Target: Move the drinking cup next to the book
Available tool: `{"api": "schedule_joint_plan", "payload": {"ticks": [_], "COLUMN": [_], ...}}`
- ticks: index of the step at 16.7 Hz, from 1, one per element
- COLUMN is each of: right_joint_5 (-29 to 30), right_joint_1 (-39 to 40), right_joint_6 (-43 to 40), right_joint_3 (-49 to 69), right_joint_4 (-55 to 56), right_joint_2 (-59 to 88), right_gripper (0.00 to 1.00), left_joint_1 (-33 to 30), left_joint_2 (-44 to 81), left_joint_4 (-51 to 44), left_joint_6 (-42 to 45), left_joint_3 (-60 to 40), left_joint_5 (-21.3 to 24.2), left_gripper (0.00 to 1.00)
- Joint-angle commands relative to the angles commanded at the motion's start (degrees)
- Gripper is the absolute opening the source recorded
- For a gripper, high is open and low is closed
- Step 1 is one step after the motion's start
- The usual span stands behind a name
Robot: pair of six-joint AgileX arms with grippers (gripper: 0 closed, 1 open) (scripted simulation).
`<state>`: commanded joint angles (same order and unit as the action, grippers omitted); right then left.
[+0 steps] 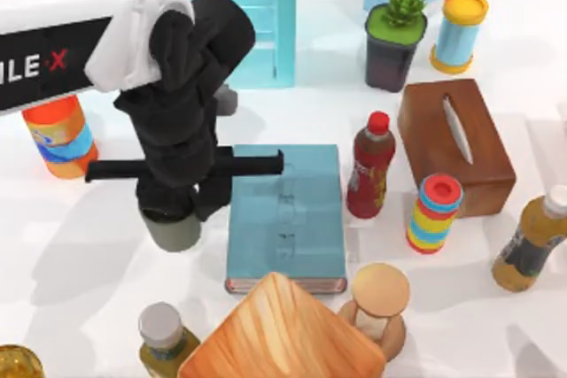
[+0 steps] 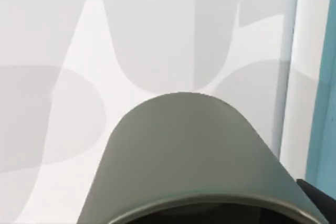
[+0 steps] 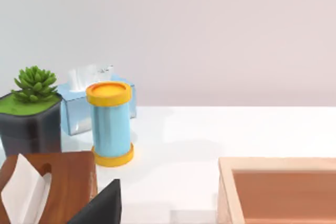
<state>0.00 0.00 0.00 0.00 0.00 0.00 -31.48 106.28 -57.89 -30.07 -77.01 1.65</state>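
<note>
- Nearest you along the table's (image 1: 71,272) front edge: a wooden board (image 1: 282,334), a small capped bottle (image 1: 164,332) and a round wooden-topped piece (image 1: 379,300). All stand clear of the work, so you can leave them be.
- Just behind the board lies the book (image 1: 285,214), flat, teal cover up, brown page edge facing the front edge. It is the fixed mark for the placement.
- The drinking cup (image 1: 174,229) stands upright on the table, just beside the book's left side with a narrow strip of bare table between them; in the left wrist view its grey-green wall (image 2: 184,156) sits right under the camera.
- The left gripper (image 1: 170,212) comes straight down over the cup's rim, likely to hold it upright. Its fingers are hidden by the wrist, so you cannot tell whether the claw is clamped on the cup or apart.
- Judgement: the cup looks to be where it belongs; what remains is letting go and lifting straight up, so the cup does not tip toward the book.
- Farther back: a red-capped bottle (image 1: 369,165) and rainbow-striped container (image 1: 434,212) right of the book, a brown tissue box (image 1: 456,143), and an orange can (image 1: 60,137) toward the left edge.
- Toward the far right corner: a potted succulent (image 3: 32,109) and a yellow-capped blue canister (image 3: 109,123).
</note>
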Motion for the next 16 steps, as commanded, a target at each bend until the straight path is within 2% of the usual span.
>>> {"api": "schedule_joint_plan", "payload": {"ticks": [10, 16], "right_joint_5": [0.0, 0.0], "right_joint_1": [0.0, 0.0], "right_joint_6": [0.0, 0.0], "right_joint_3": [0.0, 0.0], "right_joint_4": [0.0, 0.0], "right_joint_2": [0.0, 0.0], "right_gripper": [1.00, 1.00], "left_joint_1": [0.0, 0.0], "left_joint_2": [0.0, 0.0], "left_joint_4": [0.0, 0.0], "left_joint_6": [0.0, 0.0], "left_joint_3": [0.0, 0.0], "left_joint_5": [0.0, 0.0], "left_gripper": [0.98, 1.00]}}
